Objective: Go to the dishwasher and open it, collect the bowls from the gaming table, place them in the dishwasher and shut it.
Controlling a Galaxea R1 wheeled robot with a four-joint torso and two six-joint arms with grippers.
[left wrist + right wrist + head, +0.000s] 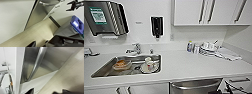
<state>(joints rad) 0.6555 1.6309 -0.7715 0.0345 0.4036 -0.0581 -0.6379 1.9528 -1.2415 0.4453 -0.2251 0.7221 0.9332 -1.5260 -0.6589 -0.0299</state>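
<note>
Kitchenette nook, white all over, even light

I'm looking down at a white countertop (184, 66) w/ a steel sink (101, 70) set in on the left, dishes piled inside, tap (137, 47) behind it. On the white wall: paper-towel dispenser (105, 16) top left, dark soap dispenser (157, 26) mid. White upper cabinets (209, 12) w/ bar handles at right. Stacked dishes (207, 48) + a small bottle (189, 46) sit by the corner. Floor looks beige (37, 33)

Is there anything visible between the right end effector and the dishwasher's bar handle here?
Nothing visible. In the right wrist view the dishwasher handle lies straight ahead with open space before it; the head view shows its steel front unobstructed under the counter.
</note>
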